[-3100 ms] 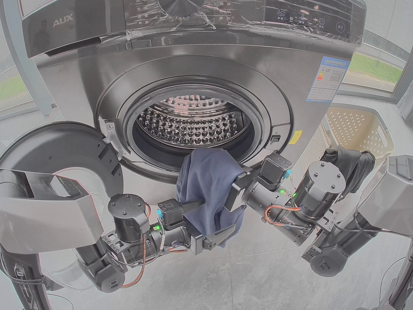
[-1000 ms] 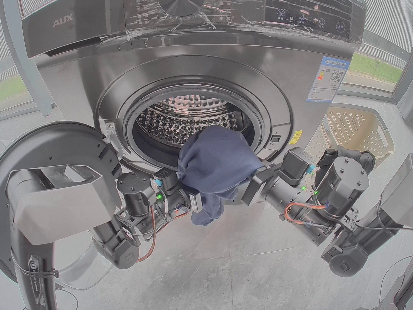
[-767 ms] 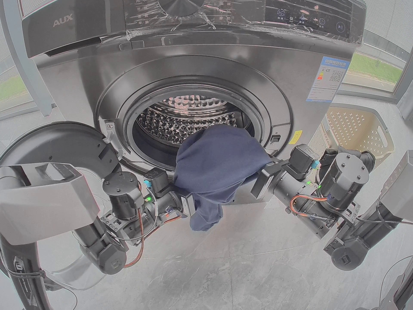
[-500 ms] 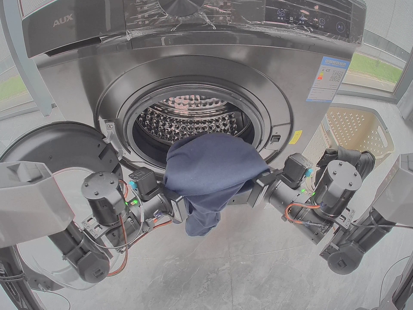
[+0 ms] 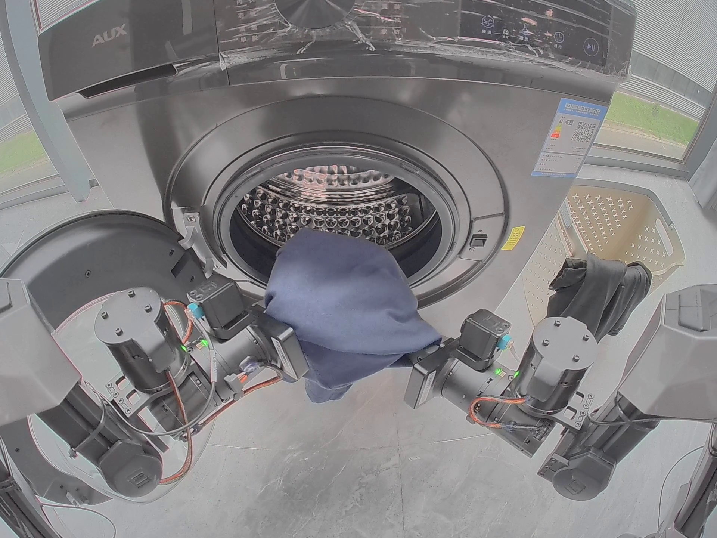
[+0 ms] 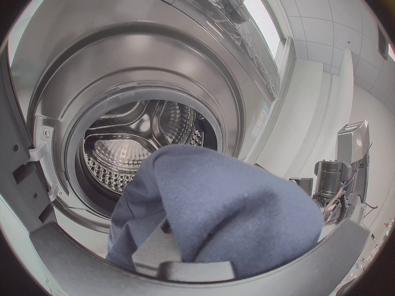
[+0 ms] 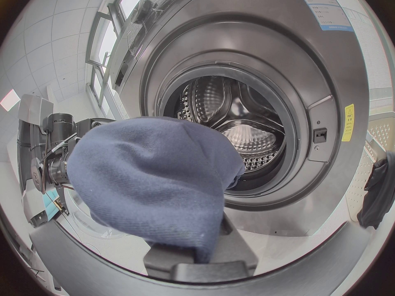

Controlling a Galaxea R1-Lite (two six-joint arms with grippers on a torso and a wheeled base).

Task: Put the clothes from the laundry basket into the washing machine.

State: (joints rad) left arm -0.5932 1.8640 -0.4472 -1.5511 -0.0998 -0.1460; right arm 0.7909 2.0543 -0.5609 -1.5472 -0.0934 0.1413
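Observation:
A navy blue garment (image 5: 343, 300) hangs bunched between my two grippers, right in front of the lower rim of the washing machine's open drum (image 5: 328, 203). My left gripper (image 5: 299, 356) holds its left side and is shut on the cloth, which covers most of it (image 6: 177, 247). My right gripper (image 5: 412, 359) is shut on the garment's right corner (image 7: 214, 247). A loose fold dangles below, above the floor. In both wrist views the navy garment (image 6: 230, 202) (image 7: 152, 177) blocks part of the drum mouth. A black garment (image 5: 597, 285) lies draped over the front rim of the cream laundry basket (image 5: 635, 218).
The round machine door (image 5: 89, 263) stands swung open on the left, close behind my left arm. The basket sits tight against the machine's right side. Grey tiled floor (image 5: 388, 472) lies open below the arms.
The left gripper closed in on the garment, which rose from hanging low to the drum's rim. Over the last half second both arms shifted left and the right gripper dropped.

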